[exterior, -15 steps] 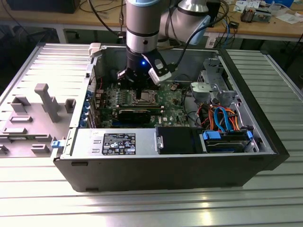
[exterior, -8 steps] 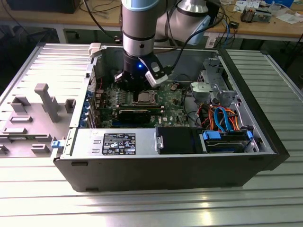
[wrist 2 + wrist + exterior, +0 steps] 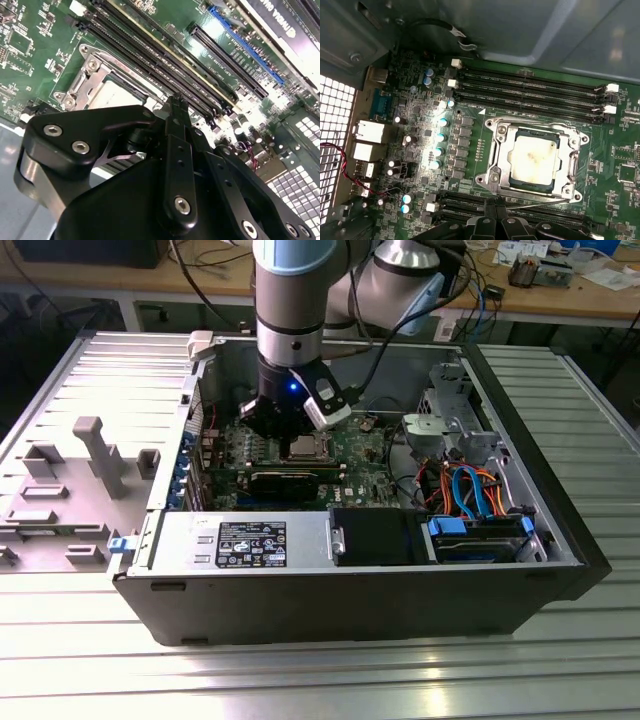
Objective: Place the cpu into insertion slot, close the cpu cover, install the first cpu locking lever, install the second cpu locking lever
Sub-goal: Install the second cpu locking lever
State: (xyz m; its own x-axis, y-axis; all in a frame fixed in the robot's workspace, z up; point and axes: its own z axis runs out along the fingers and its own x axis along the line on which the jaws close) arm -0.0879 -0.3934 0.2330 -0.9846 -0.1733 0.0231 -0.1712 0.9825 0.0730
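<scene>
One gripper (image 3: 492, 215), fingers pressed together, hangs straight down from the upright arm just beside the insertion slot (image 3: 534, 159), which holds the cpu (image 3: 533, 157).

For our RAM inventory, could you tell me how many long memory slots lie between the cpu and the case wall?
4 memory slots, side by side between the cpu and the case wall. Others beside the tool may be partly hidden.

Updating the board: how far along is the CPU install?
Done: cpu seated, cpu cover lying flat around it. Now: empty pincer near the thin lever rod along the cover's edge. Left: locking the levers; that rod looks unlatched.
</scene>
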